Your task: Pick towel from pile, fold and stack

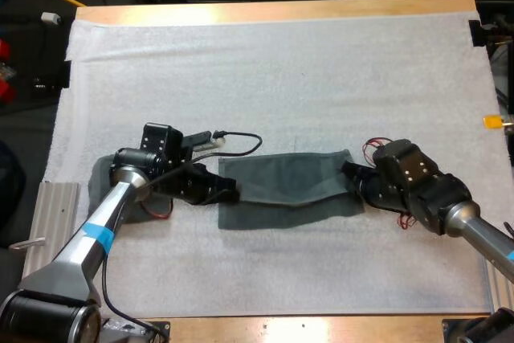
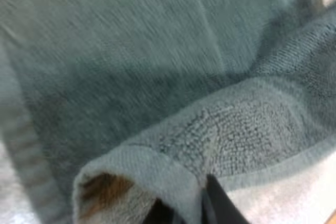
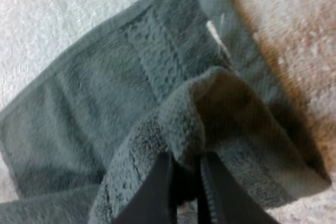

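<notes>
At the left side of the white mat [image 1: 281, 62], a folded towel [image 1: 98, 181] lies partly under the left arm, apart from the work in the middle. Just to its right, the left gripper [image 1: 233, 193] is held above the mat at the left end of the flat towel [image 1: 289, 186]. In the left wrist view its fingers [image 2: 220, 207] pinch a turned-up hem of that towel. The terry is pressed between them, and the rest of the cloth spreads away beyond the tips. The flat towel lies in the middle of the mat, stretched as a long band between the two grippers. An upper layer laps over a lower one, whose front edge shows nearer the camera. At its right end, the right gripper [image 1: 351, 173] meets the towel's upper corner. The right wrist view shows its fingers [image 3: 157, 192] clamped on a raised fold of the towel, one on each side, while the flat part lies on the mat beyond. The wooden table [image 1: 273, 10] shows along the mat's far side.
</notes>
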